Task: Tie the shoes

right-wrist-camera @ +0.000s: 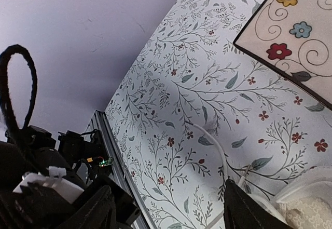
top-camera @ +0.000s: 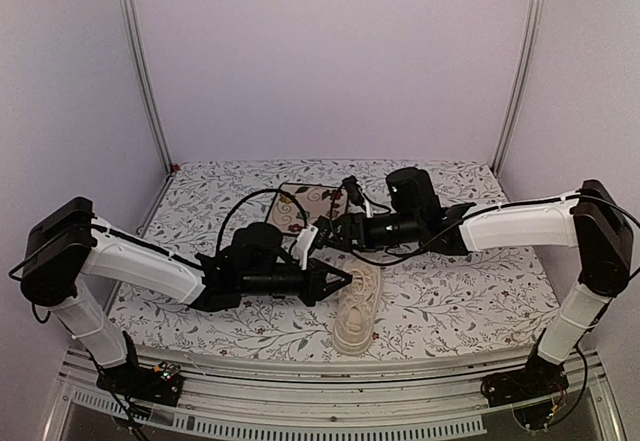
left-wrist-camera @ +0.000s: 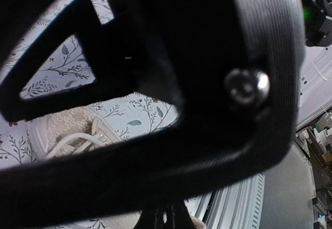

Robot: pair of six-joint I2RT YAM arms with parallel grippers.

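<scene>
Sneaker (top-camera: 358, 311) laces (right-wrist-camera: 215, 146) loose, unknotted; tying all pending. Right gripper (right-wrist-camera: 168, 192) spread wide, empty, laces beside one finger (right-wrist-camera: 244, 208). Left gripper (top-camera: 338, 283) closed.

- Cream low-top sneaker (top-camera: 358, 316): its far end is partly covered by the right gripper from above. The left wrist camera catches only a sliver of upper (left-wrist-camera: 67, 128), and the right wrist view's bottom corner crops it.
- Left gripper: a black, out-of-focus mass fills its own camera; fingertips unseen, jaws closed.
- Right gripper (top-camera: 322, 238): too small from above. One dark finger (right-wrist-camera: 244, 211) is cut by the frame's bottom edge, jaw stance unclear.
- Square floral plate with dark rim (top-camera: 315, 199): partly behind the right arm, and cropped at the right wrist view's corner.
- Cream lace (right-wrist-camera: 218, 148): end lost behind that finger.
</scene>
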